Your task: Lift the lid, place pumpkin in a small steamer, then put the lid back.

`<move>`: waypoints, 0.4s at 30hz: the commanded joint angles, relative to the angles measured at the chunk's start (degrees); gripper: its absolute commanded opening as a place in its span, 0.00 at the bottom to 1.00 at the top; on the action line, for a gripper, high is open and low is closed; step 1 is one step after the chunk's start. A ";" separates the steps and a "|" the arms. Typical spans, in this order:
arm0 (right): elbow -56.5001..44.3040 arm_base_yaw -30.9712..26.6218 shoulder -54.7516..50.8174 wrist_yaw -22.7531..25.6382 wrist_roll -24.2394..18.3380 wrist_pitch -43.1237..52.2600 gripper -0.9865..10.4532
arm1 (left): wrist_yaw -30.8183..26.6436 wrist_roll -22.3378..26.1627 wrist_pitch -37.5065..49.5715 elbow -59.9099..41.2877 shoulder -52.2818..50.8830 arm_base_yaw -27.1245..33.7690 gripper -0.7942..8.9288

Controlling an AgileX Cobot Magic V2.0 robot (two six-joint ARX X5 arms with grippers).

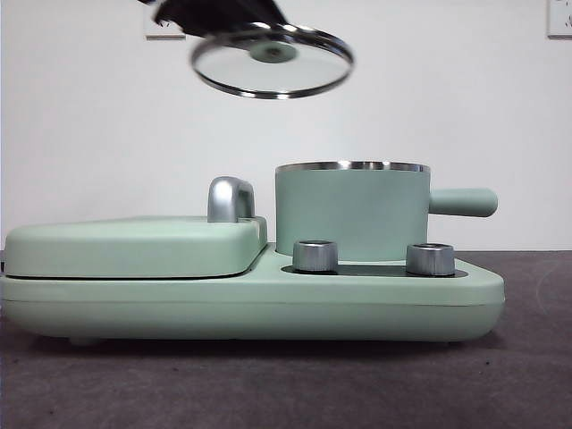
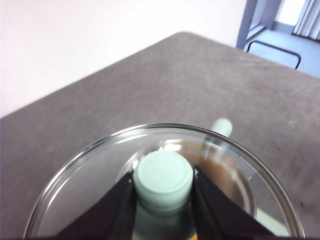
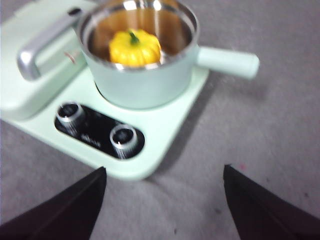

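Note:
The clear glass lid [image 1: 271,60] with its steel rim hangs tilted in the air, above and left of the small steamer [image 1: 351,210]. My left gripper [image 2: 163,181] is shut on the lid's mint green knob [image 2: 164,175], and the glass [image 2: 90,180] spreads around the jaws. The steamer [image 3: 142,75] stands uncovered on the base appliance, its straight handle [image 3: 227,61] sticking out to the side. Inside it sits the yellow-orange pumpkin [image 3: 135,47] with its green stem up. My right gripper [image 3: 165,200] is open, held back from the appliance over the table.
The wide mint base appliance [image 1: 250,299] carries a flat griddle cover [image 1: 134,246] with a steel handle [image 1: 230,198] on the left. Two steel dials [image 1: 315,256] [image 1: 430,259] sit in front of the steamer. Grey table [image 3: 260,130] surrounds it.

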 commanded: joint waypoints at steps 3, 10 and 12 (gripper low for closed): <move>0.26 0.46 -0.70 0.24 1.09 -2.80 0.40 | -1.22 -0.24 9.40 1.07 4.85 -2.78 0.09; 0.26 0.46 -0.72 0.24 2.27 -3.54 0.40 | -3.17 -0.15 15.80 1.07 10.34 -4.92 0.09; 0.26 0.46 -0.72 0.24 2.36 -3.54 0.40 | -3.17 0.02 17.55 1.07 11.45 -5.16 0.09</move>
